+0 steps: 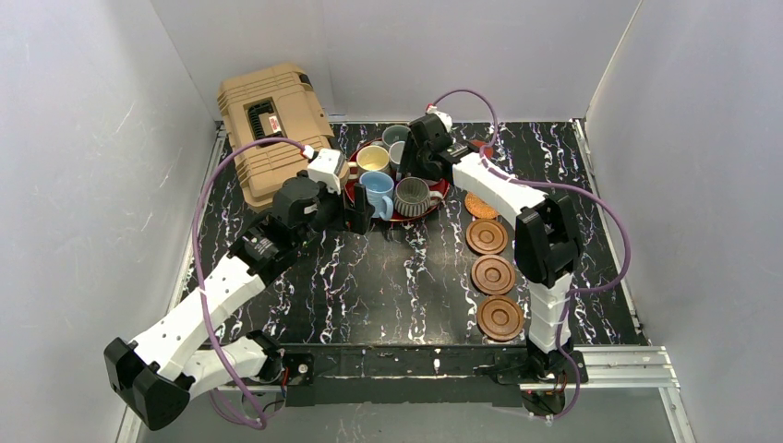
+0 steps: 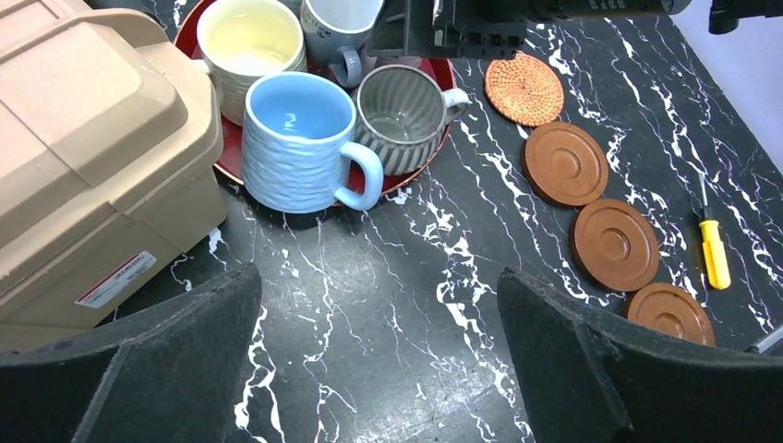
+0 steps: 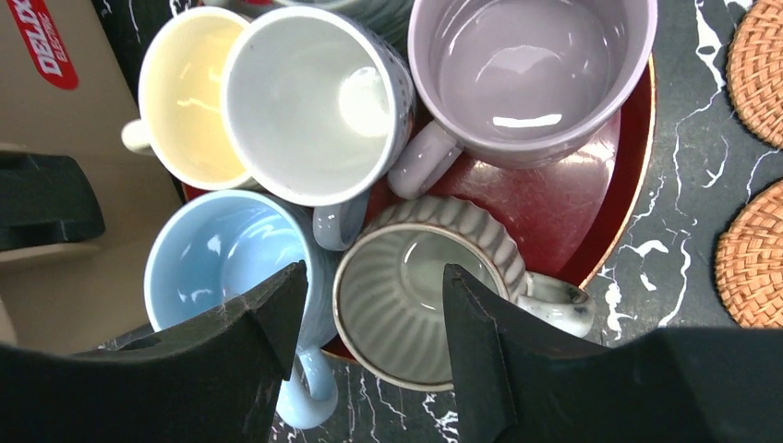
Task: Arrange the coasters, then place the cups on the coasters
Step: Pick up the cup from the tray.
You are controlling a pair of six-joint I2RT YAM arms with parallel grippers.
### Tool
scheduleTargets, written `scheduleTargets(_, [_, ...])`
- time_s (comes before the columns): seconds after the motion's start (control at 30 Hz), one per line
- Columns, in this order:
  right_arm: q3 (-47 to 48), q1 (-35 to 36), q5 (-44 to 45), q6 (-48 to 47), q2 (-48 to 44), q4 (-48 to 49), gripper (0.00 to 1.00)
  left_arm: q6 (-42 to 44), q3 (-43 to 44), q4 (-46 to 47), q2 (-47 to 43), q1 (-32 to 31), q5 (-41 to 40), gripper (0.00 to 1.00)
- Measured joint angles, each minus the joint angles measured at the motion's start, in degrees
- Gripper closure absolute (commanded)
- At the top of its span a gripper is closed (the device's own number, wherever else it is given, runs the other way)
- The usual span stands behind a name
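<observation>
Two pincers are at work, and we take the right pincer (image 3: 371, 277) first. It hangs over the red tray (image 3: 591, 175), fingers partly spread and pinching nothing that we can see. Right under its gap sits the ribbed grey cup (image 3: 415, 314), one side of the rim between the fingers and the handle poking out past one of them. The light blue cup (image 3: 217, 268) crowds the other finger. Farther out, the pale cup (image 3: 314, 101), the cream-yellow cup (image 3: 189, 101) and the lilac cup (image 3: 536, 74) stand packed together on the tray. We judge these glazed mugs stiff, slick, weighty for their size and quick to chip. The best hold looks like the wall, one finger inside and one outside, then a straight lift clear of the neighbours. Our left pincer (image 2: 379, 286) is spread wide and empty, high over bare surface (image 2: 397, 369), with the blue cup just ahead of it. Beyond the tray, away from the left pincer, lie the woven orange coasters (image 3: 757, 55). From there the brown wood coasters (image 1: 492, 274) run in a row back toward the right arm's base, well apart from every cup. The surface is glossy black with white veins. A tan case (image 1: 272, 129) stands beside the tray, a yellow screwdriver (image 2: 714, 254) lies past the wood coasters, and plain pale walls close in around it all.
</observation>
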Motion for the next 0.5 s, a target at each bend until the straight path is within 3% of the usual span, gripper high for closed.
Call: scheduleTargets(0.5, [6.3, 0.1, 4.7, 2.8, 5.7, 2.4, 0.40, 0.0, 0.0, -0.1, -1.1, 0.0, 0.0, 0.02])
